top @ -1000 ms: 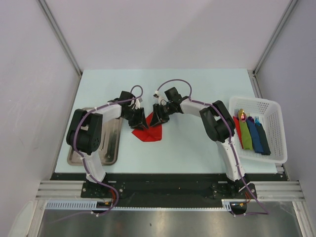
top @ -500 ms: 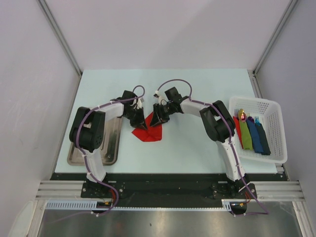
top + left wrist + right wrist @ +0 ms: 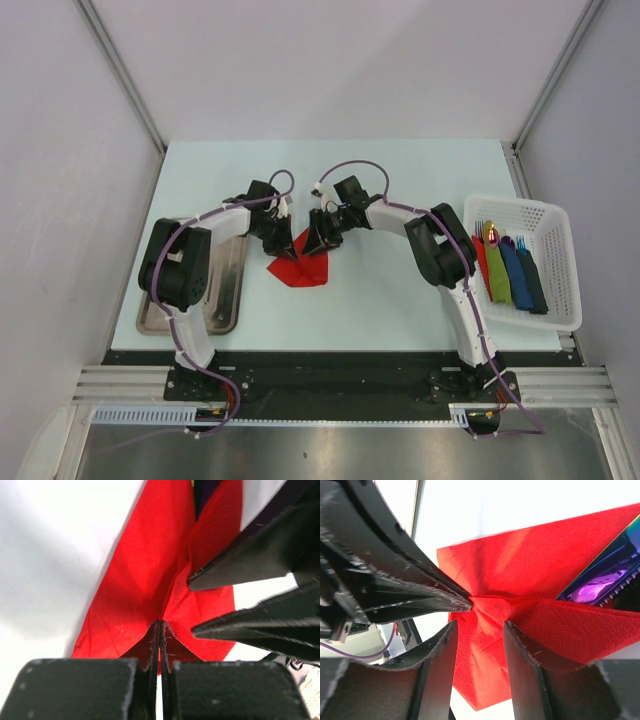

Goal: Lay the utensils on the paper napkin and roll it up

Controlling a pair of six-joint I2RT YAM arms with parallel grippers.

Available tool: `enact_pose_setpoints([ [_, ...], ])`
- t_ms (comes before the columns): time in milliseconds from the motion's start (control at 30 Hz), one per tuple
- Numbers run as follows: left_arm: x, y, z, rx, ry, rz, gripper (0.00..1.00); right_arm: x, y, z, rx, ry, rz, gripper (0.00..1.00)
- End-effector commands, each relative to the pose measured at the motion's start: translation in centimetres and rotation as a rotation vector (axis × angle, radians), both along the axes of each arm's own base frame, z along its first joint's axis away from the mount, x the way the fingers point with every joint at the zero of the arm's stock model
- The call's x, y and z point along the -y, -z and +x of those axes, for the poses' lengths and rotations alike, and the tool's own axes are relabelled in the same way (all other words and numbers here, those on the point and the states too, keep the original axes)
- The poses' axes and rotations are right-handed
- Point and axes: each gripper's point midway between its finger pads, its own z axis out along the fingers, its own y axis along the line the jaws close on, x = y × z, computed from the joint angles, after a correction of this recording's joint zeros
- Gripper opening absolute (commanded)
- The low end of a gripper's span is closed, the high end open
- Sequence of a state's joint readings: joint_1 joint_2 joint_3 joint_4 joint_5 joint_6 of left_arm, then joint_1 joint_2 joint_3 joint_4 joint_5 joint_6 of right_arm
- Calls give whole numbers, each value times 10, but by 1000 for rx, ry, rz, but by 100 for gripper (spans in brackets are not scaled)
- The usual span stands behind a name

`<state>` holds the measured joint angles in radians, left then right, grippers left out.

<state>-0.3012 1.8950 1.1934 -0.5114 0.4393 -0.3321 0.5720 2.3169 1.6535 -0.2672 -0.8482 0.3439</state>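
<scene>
The red paper napkin (image 3: 300, 266) lies crumpled mid-table between both grippers. My left gripper (image 3: 287, 240) is shut, pinching a raised fold of the napkin (image 3: 145, 580) at its fingertips (image 3: 154, 635). My right gripper (image 3: 318, 240) is open, and its fingers (image 3: 445, 645) straddle the same fold of the napkin (image 3: 520, 565) without closing on it. A shiny purple-blue utensil (image 3: 600, 587) lies partly tucked under the napkin's edge. A dark sliver of the utensil (image 3: 202, 492) shows at the top of the left wrist view. Other utensils are partly visible in the white basket.
A metal tray (image 3: 228, 290) lies at the left under the left arm. A white basket (image 3: 548, 215) at the right holds red, green (image 3: 497, 278), blue (image 3: 514, 272) and dark napkin rolls with cutlery ends showing.
The left arm's elbow has shifted slightly and its gripper has edged a little toward the far side, still on the napkin. The right arm has hardly moved.
</scene>
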Motion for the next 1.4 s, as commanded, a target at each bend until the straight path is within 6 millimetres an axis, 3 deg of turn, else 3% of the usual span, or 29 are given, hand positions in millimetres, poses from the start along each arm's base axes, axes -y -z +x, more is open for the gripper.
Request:
enact_pose_setpoints([
  [0, -4, -28, 7, 94, 12, 13, 0, -2, -30, 13, 62, 19, 42, 48],
  [367, -13, -19, 1, 76, 2, 36, 0, -8, -41, 15, 54, 26, 81, 48],
  [733, -15, -7, -3, 39, 0, 41, 0, 1, 5, 14, 33, 30, -18, 44],
  [833, -12, -14, 0, 57, 9, -7, 0, 4, 19, 11, 21, 26, -50, 42],
  [933, -12, -40, 11, 184, 0, -115, 15, 7, 30, 8, 2, 25, -64, 42],
  [967, -17, -47, 13, 213, -10, -137, 28, 7, 30, 8, 0, 25, -64, 41],
  [1033, -7, -63, 3, 235, 35, -230, 37, 8, 34, 8, -5, 27, -69, 40],
  [1133, 6, -80, -5, 255, 88, -337, 39, 8, 39, 7, -14, 34, -77, 37],
  [1233, 20, -82, -11, 226, 103, -414, 35, 8, 45, 6, -22, 45, -89, 32],
  [1367, 40, -64, -19, 152, 138, -433, 22, 12, 51, 7, -30, 59, -107, 29],
])
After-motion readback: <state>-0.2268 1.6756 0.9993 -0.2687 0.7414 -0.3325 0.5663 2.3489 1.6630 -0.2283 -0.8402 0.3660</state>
